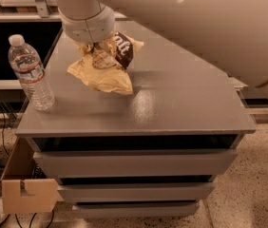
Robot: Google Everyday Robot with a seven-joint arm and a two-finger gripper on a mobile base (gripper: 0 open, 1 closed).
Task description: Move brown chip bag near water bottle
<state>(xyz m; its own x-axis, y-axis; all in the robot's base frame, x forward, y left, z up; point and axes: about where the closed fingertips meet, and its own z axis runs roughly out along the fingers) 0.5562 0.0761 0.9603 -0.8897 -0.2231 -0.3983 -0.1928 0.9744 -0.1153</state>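
My jaws sit under my wrist point(87, 20) above the desk point(181, 103), and they are clamped | brown chip bag point(106, 68) bunched just beneath, held in their grip; water bottle point(29, 72) upright, apart, at the left edge | handling: probably light, crinkly, slippery film, chips crush | hold: pinch top seam gently

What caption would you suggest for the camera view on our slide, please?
Gripper holds the brown chip bag over the gray cabinet top, apart from the upright water bottle.
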